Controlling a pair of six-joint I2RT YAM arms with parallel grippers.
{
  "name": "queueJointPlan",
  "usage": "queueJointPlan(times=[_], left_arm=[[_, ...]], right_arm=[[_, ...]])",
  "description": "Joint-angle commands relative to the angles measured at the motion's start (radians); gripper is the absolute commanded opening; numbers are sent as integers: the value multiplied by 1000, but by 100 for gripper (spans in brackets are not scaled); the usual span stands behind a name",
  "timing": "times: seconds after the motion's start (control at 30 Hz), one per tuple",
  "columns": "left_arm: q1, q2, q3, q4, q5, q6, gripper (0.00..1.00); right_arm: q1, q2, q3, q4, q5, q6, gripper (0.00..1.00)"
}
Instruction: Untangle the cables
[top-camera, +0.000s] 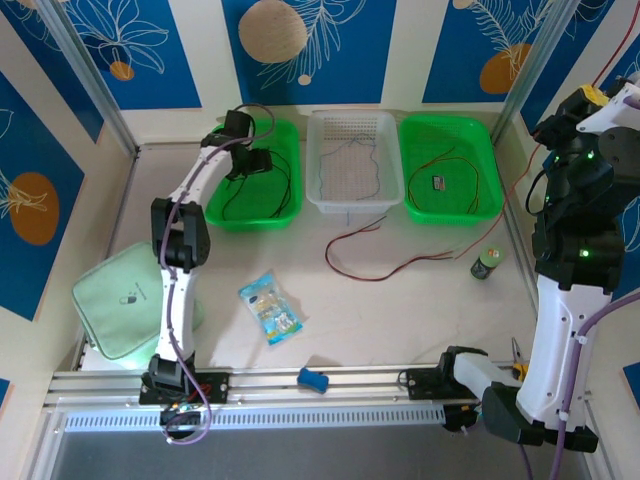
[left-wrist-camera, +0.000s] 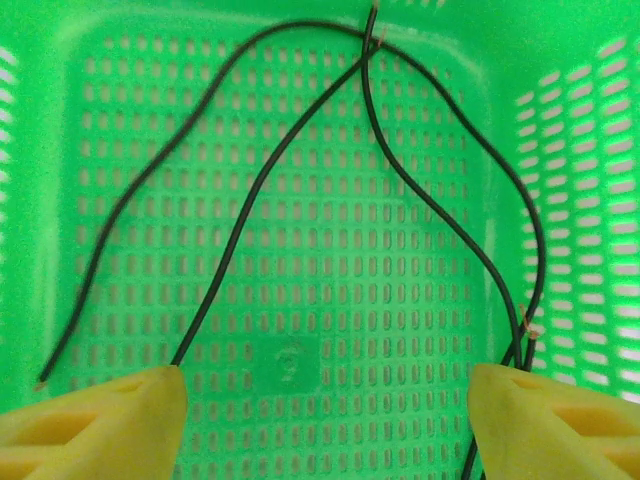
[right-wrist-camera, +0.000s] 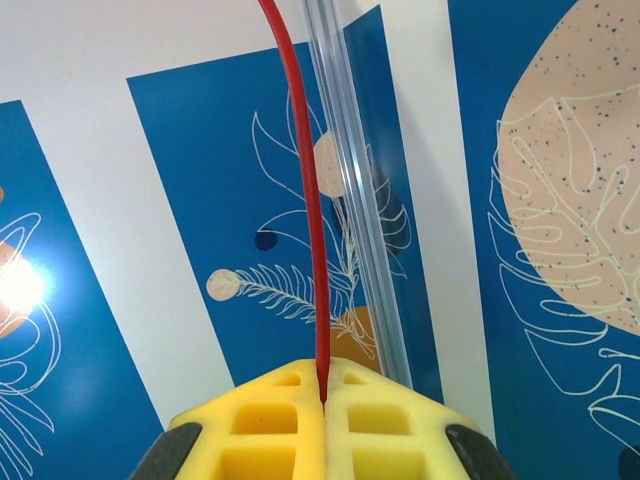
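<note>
Two black cables (left-wrist-camera: 250, 200) lie loosely crossed on the floor of the left green basket (top-camera: 285, 205). My left gripper (left-wrist-camera: 325, 420) hovers over them, open, with nothing between its yellow fingers (left-wrist-camera: 100, 420); one black cable runs past the right finger. In the top view that gripper (top-camera: 255, 160) is inside the basket. My right gripper (right-wrist-camera: 322, 395) is raised high at the far right, shut on a red cable (right-wrist-camera: 310, 200). That red cable (top-camera: 385, 272) trails down to the table. A blue cable (top-camera: 350, 165) lies in the white basket (top-camera: 345, 125).
The right green basket (top-camera: 450, 205) holds another red cable (top-camera: 450, 165). On the table are a pale green pouch (top-camera: 125, 300), a snack packet (top-camera: 270, 308), a small blue object (top-camera: 313, 379) on the front rail and a small jar (top-camera: 487, 263).
</note>
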Motion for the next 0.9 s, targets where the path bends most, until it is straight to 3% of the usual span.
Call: queueJointPlan(times=[0.0,0.1,0.33,0.53,0.87], left_arm=[[-6,-132,37,-12,-48,38,75],[-8,-209,-25,33,-54,39,76],[-16,-391,-175,134,-40,39,76],[-55,-572,-399,267,-66,38,76],[-107,-752,-622,321,-77,3,75]], right_arm=[[8,5,-17,102,-9,-14,0],[8,10,-91,224,-58,-29,0],[10,106,-71,296,-79,-48,0],[37,195,-91,391,-22,-25,0],[20,414,107,444,39,-101,0]])
